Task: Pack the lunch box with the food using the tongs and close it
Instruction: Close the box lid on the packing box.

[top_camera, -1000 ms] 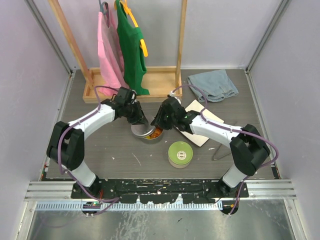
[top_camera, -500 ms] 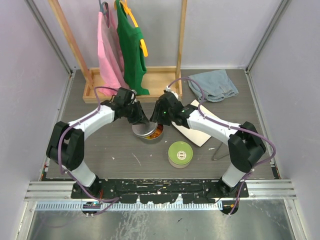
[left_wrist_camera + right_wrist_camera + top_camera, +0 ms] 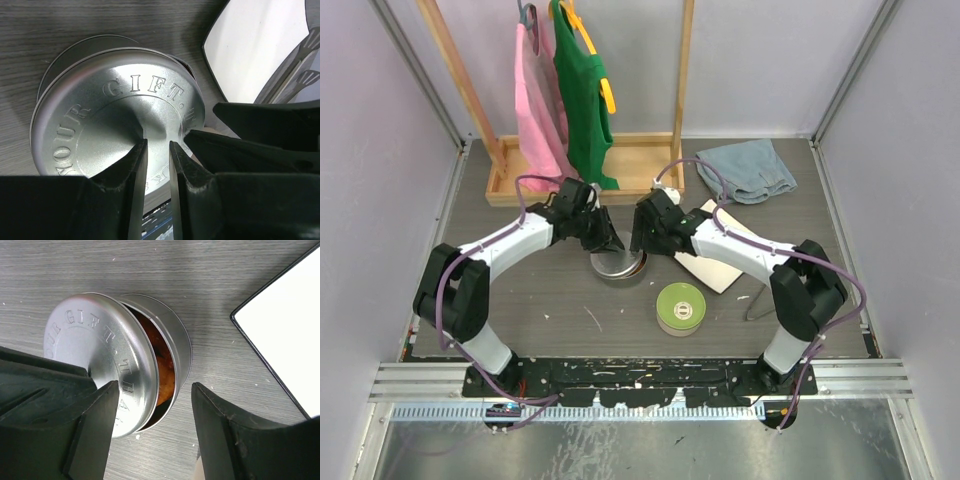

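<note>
The lunch box's open steel tin sits mid-table with orange and red food inside. Its flat steel lid, embossed with letters, leans tilted over the tin and covers most of the mouth. My left gripper is part open, its fingertips against the lid's top face. My right gripper stands open just right of it, its fingers either side of the tin's rim without touching. The second tin, with a lime-green lid, stands nearer the bases. The tongs lie on the table at the right.
A white square plate lies just right of the tin, under my right arm. A grey cloth is at the back right. A wooden rack with pink and green clothes stands at the back.
My right gripper has opened and drawn back from the tin. My left gripper has carried the lid rightwards over the tin, hiding most of the food.
</note>
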You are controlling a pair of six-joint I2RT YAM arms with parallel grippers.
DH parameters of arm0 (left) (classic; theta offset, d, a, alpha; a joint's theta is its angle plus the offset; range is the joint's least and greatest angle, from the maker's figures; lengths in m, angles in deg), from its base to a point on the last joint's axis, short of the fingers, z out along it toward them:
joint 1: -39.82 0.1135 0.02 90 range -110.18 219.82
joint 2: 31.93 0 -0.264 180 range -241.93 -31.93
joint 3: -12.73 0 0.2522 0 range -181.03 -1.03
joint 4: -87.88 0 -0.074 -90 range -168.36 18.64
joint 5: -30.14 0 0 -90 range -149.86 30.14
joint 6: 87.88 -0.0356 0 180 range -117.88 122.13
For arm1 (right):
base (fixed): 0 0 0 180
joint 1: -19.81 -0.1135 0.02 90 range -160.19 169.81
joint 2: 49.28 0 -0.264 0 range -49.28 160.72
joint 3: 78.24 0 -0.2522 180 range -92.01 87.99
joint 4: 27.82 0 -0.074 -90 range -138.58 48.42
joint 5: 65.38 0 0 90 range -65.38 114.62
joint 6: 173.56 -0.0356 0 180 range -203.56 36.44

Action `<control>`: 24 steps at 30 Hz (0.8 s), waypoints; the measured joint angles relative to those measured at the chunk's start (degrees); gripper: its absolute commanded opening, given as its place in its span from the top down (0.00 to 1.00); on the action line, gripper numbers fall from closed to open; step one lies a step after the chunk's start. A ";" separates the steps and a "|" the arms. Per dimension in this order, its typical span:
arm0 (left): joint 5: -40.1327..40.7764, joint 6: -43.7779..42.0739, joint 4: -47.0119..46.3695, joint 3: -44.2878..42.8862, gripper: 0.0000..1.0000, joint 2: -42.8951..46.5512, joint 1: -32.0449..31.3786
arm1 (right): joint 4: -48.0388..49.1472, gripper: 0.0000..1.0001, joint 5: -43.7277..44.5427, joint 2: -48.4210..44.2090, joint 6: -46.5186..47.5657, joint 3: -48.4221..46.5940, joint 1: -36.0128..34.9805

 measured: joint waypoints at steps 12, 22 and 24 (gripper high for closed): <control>-1.62 -0.37 0.02 0.00 0.73 0.00 -0.96 | 7.30 0.41 -4.31 -0.81 -2.69 6.29 2.71; -2.69 -0.68 0.04 -0.66 0.65 0.09 -1.22 | 11.91 0.42 -7.87 -4.52 -5.90 13.90 6.32; -2.56 -0.81 0.24 -0.72 0.59 0.66 -1.22 | 11.96 0.42 -8.33 -4.52 -5.90 13.90 6.29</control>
